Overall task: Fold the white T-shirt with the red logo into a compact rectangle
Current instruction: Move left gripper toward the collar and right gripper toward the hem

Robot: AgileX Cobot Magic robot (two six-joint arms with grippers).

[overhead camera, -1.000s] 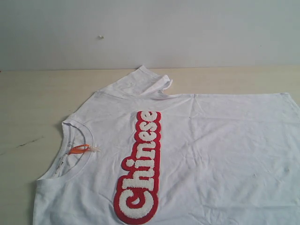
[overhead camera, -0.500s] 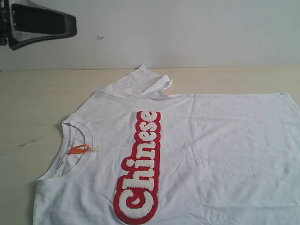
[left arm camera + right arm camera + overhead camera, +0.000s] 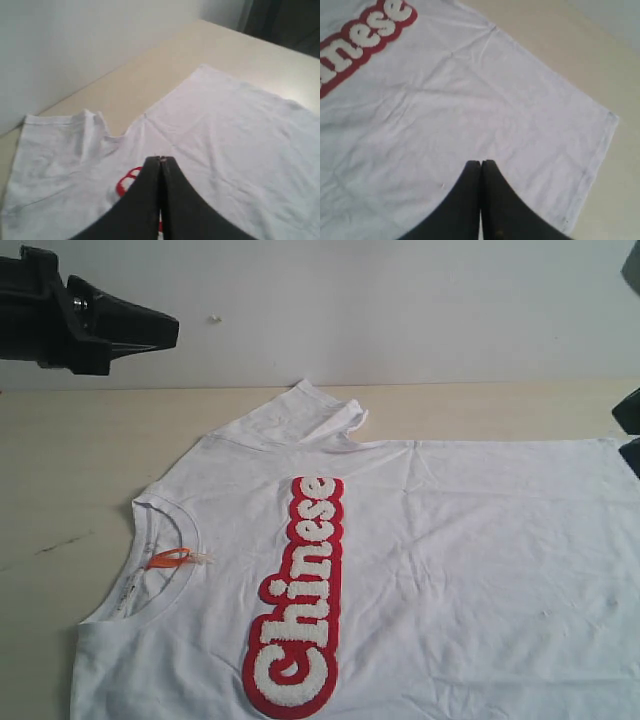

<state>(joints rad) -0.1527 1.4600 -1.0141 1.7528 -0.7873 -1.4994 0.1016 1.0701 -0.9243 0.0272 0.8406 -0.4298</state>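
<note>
Light is bright, even and diffuse in all three views; the white T-shirt (image 3: 450, 540) is nearly washed out, its creases only faint grey lines; it casts a thin soft shadow on the table (image 3: 60, 460) beside the collar. The exterior view is slightly soft and grainy; both wrist views are blurrier; the left gripper (image 3: 160, 160) and right gripper (image 3: 481, 162) read as dark, featureless silhouettes.

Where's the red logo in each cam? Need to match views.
Exterior: red logo runs lengthwise, lower centre of the picture.
Left wrist: only a red sliver shows beside the shut left gripper.
Right wrist: its "nese" end, in the picture's upper-left corner.
Shared landmark: the white T-shirt's far hem corner.
</note>
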